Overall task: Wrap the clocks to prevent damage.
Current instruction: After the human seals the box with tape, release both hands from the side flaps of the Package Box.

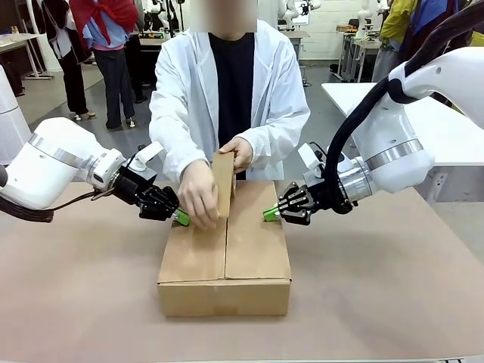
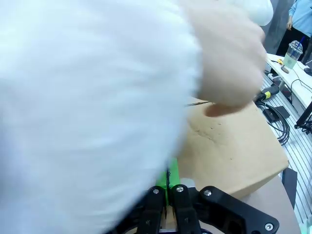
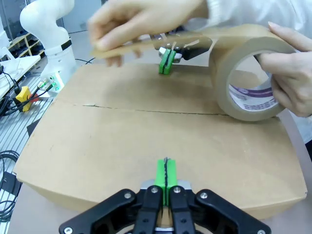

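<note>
The clocks are hidden. A closed brown carton [image 1: 225, 257] lies mid-table with its top flaps meeting in a seam. My left gripper [image 1: 181, 218] is shut, its green tips resting on the carton's left top edge. My right gripper [image 1: 270, 214] is shut too, its tips on the right top edge. In the right wrist view the right gripper [image 3: 165, 173] lies on the carton [image 3: 146, 131], with the left gripper [image 3: 166, 61] opposite. A person holds a brown tape roll [image 3: 248, 73] over the far end and draws a strip out across the seam. A white sleeve [image 2: 87, 107] blocks most of the left wrist view above the left gripper [image 2: 168, 180].
The person's hands [image 1: 199, 195] hover over the carton's far end between my grippers. Brown tabletop [image 1: 378, 287] lies bare around the carton. A white table [image 1: 446, 128] stands at the back right. Cables [image 3: 9, 165] hang off the table's side.
</note>
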